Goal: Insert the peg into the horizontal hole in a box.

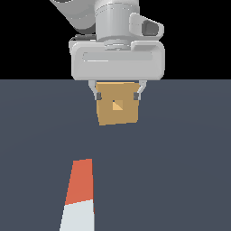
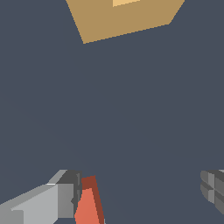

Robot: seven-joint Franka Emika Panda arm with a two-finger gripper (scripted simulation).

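Observation:
The tan box (image 1: 108, 115) stands on the dark floor, its small square hole (image 1: 117, 105) in the centre of the face. My gripper (image 1: 117, 95) hangs in line with the box in the exterior view, its fingers (image 1: 97, 95) spread wide, open and empty. The peg (image 1: 81, 194) lies on the floor nearer the camera, orange-red half toward the box, white half cut off by the frame edge. In the wrist view the box (image 2: 122, 19) is apart from my gripper (image 2: 142, 192), and the peg's orange-red end (image 2: 87, 205) shows just beside one finger (image 2: 61, 199), not between the jaws.
A flat dark grey-blue floor (image 1: 180, 171) spreads under everything. The arm's white hand and wrist (image 1: 117, 56) fill the top middle of the exterior view against a black background.

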